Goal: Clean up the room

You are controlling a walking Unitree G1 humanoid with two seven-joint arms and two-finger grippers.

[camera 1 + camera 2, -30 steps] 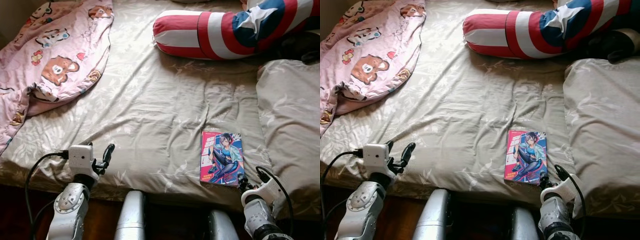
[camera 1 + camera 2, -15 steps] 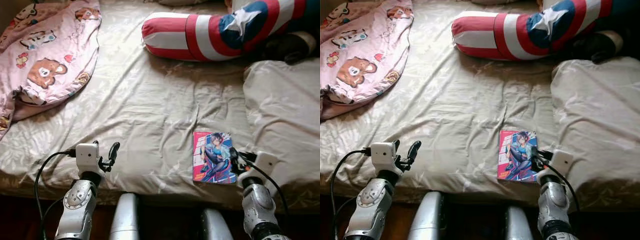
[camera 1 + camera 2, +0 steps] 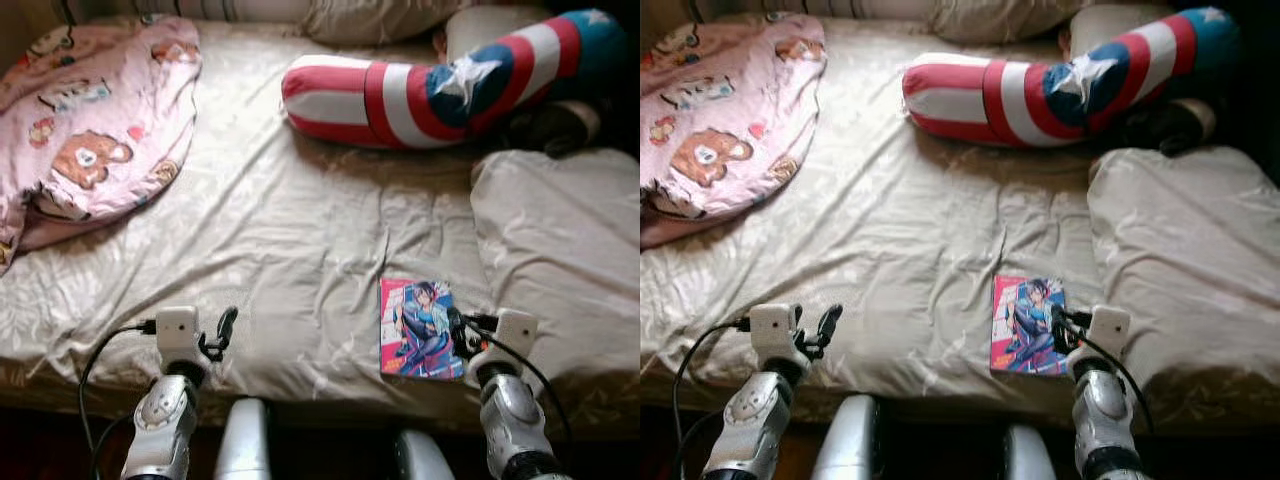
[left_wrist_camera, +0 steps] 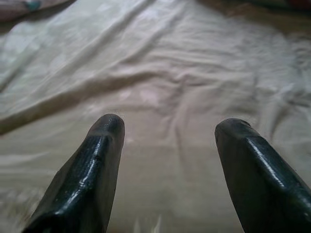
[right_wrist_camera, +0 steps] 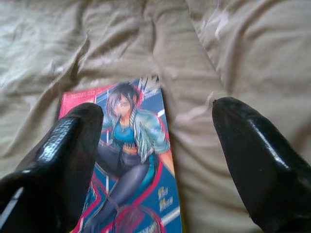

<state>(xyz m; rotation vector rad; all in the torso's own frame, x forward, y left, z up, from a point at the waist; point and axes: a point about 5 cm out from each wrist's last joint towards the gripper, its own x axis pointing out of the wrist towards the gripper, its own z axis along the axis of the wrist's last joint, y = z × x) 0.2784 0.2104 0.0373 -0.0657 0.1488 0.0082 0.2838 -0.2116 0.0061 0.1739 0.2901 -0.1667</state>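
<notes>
Rumpled beige sheeting covers the bed (image 3: 300,230), which takes up nearly the whole scene, with a strip of dark floor showing along its near edge. At the far left lies a pink blanket (image 3: 90,120) printed with bears, bunched loosely. Across the far side stretches a long bolster (image 3: 430,90) in red, white and blue stripes with a star, and to the right sits a beige pillow (image 3: 560,250) in the same fabric as the sheet.

As for the tidying, little looks done so far (judging only by how things lie): a comic book (image 3: 418,327) with a pink-edged cover lies flat on the sheet near the front edge, just left of the pillow, not yet lifted.

The right gripper (image 5: 160,160) hovers low over the book's right edge with its two black fingers spread wide; one finger sits above the cover, the other above bare sheet beside it. Nothing is pinched between them. The left gripper (image 4: 167,155) is also spread apart, held over bare sheet near the front left, well apart from the book.

What remains, by my reading, is closing on the book and carrying it off, then the blanket.
</notes>
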